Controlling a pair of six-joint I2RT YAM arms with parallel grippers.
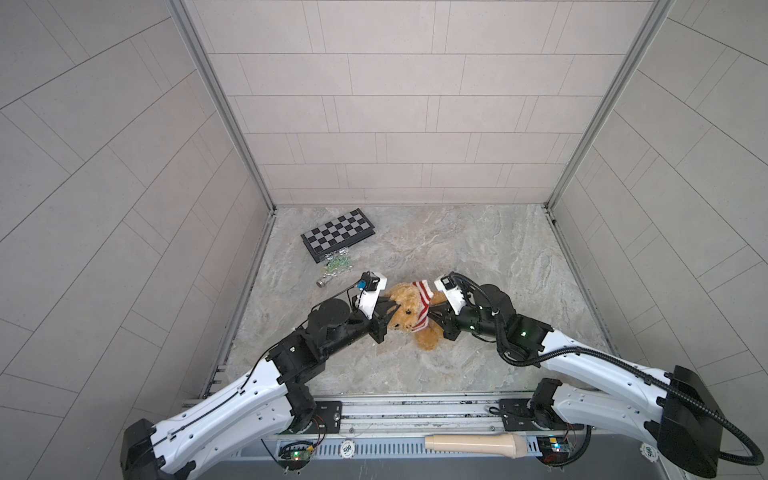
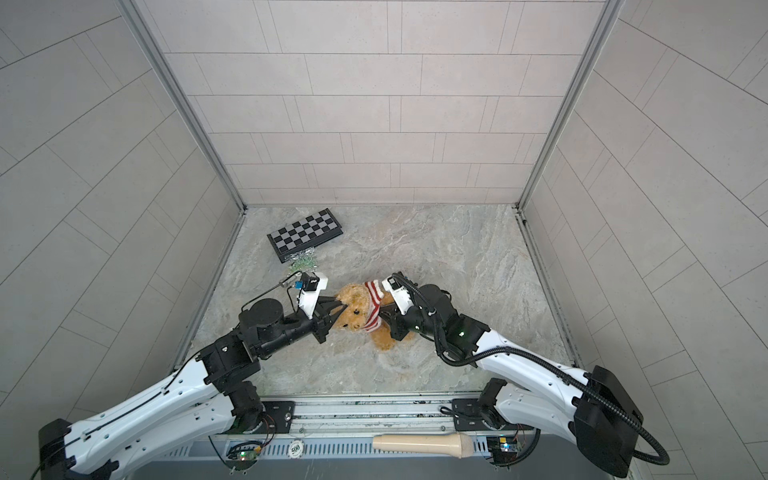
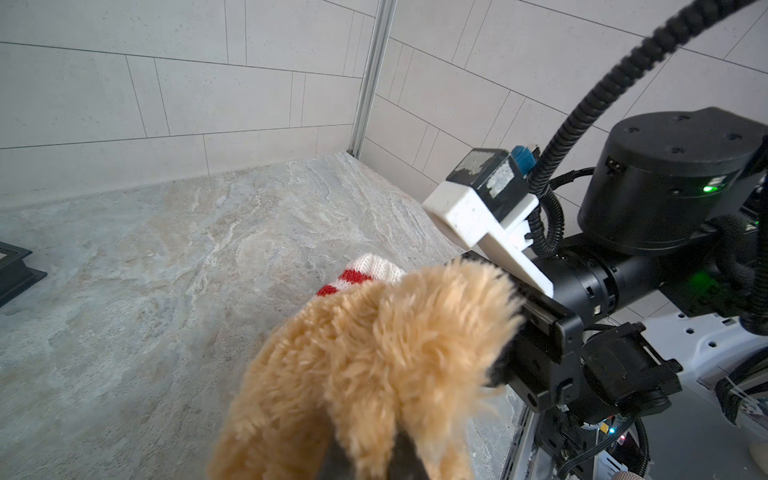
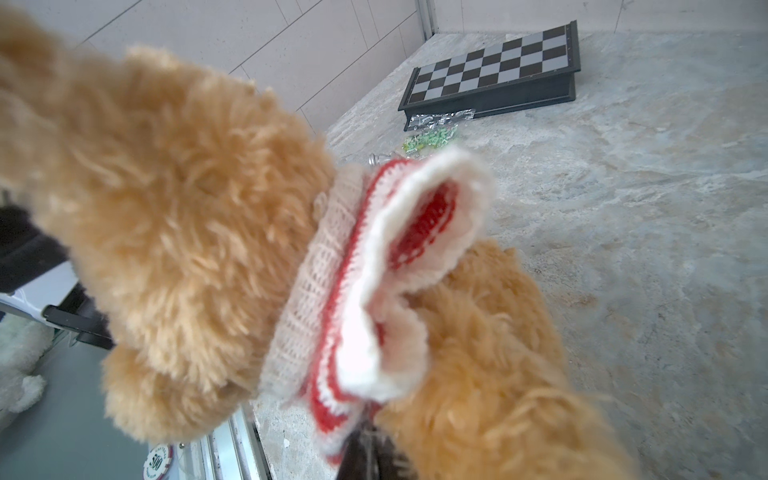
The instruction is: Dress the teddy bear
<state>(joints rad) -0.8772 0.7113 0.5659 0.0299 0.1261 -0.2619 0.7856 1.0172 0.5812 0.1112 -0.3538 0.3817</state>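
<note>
I have the bear at mid-frame in both top views, strung between the two arms over the worktop. The left tool is clamped on its head fur. The right tool is pinched on the sweater, which is bunched at the neck. The body runs head-left to legs-right, so I judge the right arm must pull rightward. The chessboard lies well apart, upper left; nothing blocks.
</note>
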